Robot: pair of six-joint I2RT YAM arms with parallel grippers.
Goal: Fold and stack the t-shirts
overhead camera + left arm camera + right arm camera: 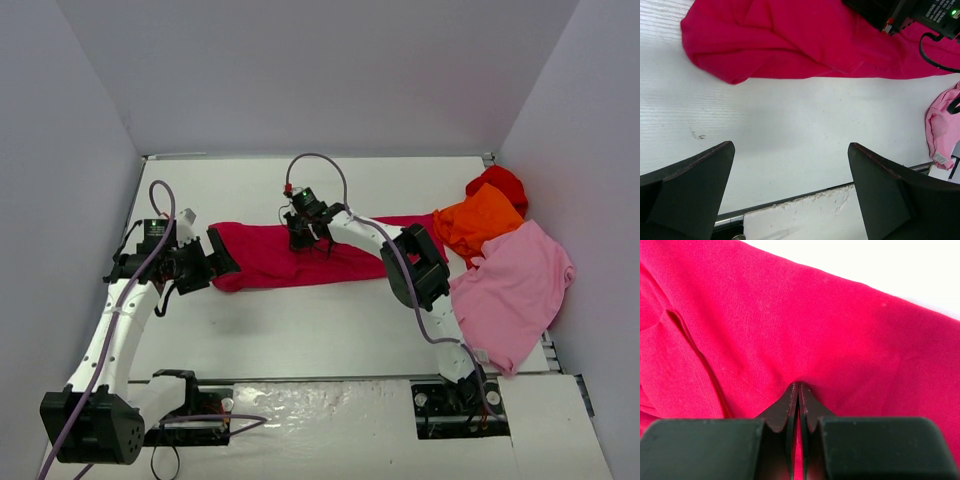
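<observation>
A crimson-magenta t-shirt [265, 258] lies crumpled in a long band across the middle of the table. My right gripper [300, 238] presses down on its upper middle part. In the right wrist view the gripper [798, 386] is shut, and a pinch of the crimson cloth [790, 315] puckers at its tips. My left gripper [224, 254] hovers at the shirt's left end. In the left wrist view it [791, 146] stands open over bare table, nothing between its fingers, with the crimson shirt [790, 40] beyond it.
At the right side lie a light pink t-shirt [515, 285], an orange one [478, 222] and a bright red one [500, 183], overlapping. White walls enclose the table on three sides. The table's front edge [790, 200] runs well away from the left gripper.
</observation>
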